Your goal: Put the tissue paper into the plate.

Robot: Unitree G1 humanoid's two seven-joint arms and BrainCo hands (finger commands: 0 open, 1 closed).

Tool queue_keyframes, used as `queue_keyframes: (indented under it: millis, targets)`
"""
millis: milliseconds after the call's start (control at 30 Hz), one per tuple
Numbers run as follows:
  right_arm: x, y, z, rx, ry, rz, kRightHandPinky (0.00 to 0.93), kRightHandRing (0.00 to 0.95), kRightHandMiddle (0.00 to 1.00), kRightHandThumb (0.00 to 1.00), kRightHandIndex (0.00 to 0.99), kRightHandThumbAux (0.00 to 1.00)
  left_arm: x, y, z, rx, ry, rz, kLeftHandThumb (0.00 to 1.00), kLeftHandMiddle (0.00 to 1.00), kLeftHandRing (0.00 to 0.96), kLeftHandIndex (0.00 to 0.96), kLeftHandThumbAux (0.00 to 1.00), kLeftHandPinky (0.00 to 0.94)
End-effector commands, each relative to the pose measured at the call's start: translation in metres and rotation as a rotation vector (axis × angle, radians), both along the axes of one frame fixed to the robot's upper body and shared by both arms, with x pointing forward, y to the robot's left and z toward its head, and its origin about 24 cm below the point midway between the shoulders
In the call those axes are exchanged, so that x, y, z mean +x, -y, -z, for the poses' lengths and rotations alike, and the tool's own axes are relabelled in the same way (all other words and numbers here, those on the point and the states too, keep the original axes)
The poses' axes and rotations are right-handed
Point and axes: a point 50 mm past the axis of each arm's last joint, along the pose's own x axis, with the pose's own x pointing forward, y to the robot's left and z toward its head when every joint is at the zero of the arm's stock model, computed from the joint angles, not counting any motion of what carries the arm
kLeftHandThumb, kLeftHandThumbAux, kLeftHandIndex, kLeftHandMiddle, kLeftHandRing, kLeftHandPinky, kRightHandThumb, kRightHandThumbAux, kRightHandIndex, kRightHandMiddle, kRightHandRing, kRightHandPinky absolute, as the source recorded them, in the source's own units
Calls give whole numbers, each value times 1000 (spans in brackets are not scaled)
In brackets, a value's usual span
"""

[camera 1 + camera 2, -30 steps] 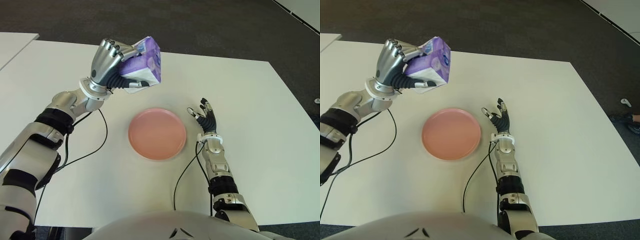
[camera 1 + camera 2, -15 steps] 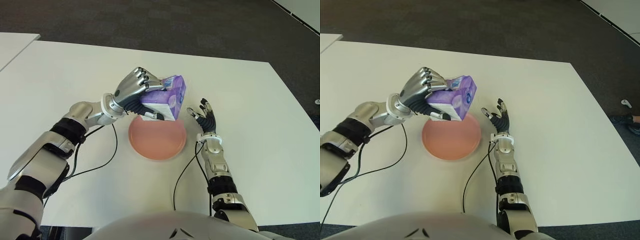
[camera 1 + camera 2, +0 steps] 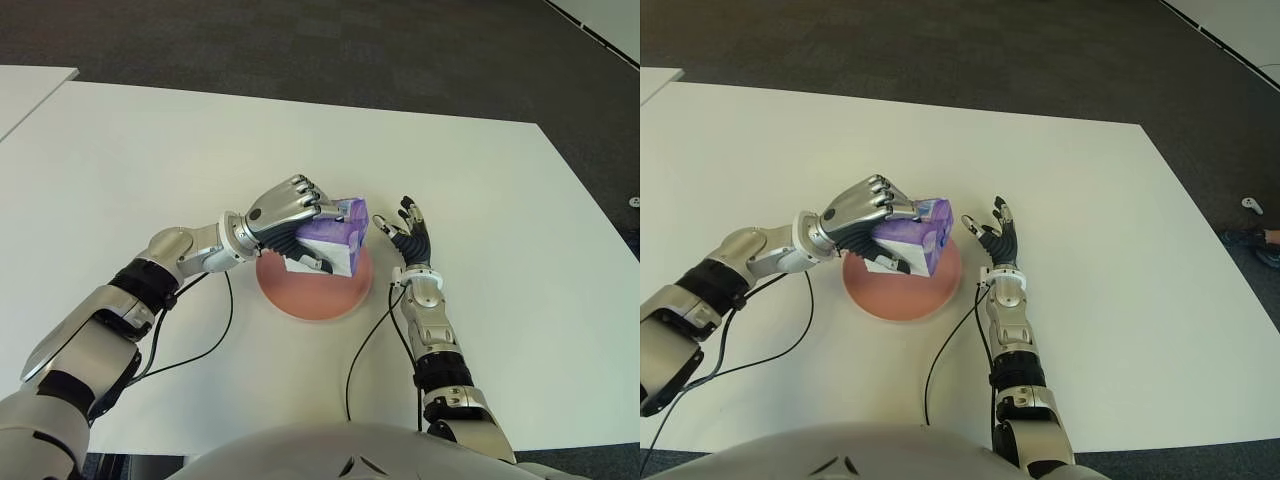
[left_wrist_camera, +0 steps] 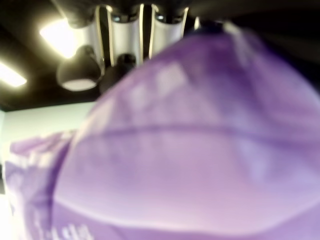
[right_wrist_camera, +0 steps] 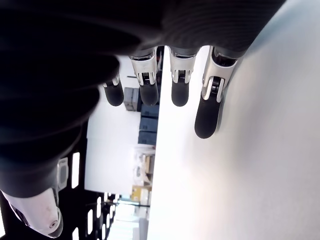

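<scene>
The left robot hand (image 3: 285,207) is clamped on the purple tissue paper pack (image 3: 335,235), its fingers wrapped over the top of the pack and its thumb on the near white side. The pack sits tilted over the far part of the pink plate (image 3: 315,297), which lies near the middle of the white surface (image 3: 520,220), somewhat toward the near edge. Whether the lower corner of the pack touches the plate cannot be told. In the left wrist view the purple wrapper (image 4: 200,145) fills nearly the whole picture, with fingertips (image 4: 125,30) curled over its edge. The right robot hand (image 3: 408,232) shows just beside the plate on its right side, palm facing sideways toward the plate, its fingers spread apart and holding nothing. Black cables (image 3: 215,300) run from both wrists across the surface toward the near edge.
</scene>
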Motion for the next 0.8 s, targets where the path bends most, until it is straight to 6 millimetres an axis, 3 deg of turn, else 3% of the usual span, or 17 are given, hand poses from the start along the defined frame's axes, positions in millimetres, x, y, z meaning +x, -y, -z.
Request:
queue_keyframes:
  millis: [33,600,800]
  targets:
    - [-20,-2,33,19,-166,10,98,63,68,167,80,674,2,1,10,17,-38,-52,729,831,835,443,698,838]
    - [-19,-2,33,20,-170,2,107,57,62,184,80,688,-2,4,21,131,-152,-112,742,832,843,443,696,854]
    - [-19,-1,33,28,-169,1,113,58,60,184,73,709,-8,6,39,163,-144,-122,740,814,821,444,696,783]
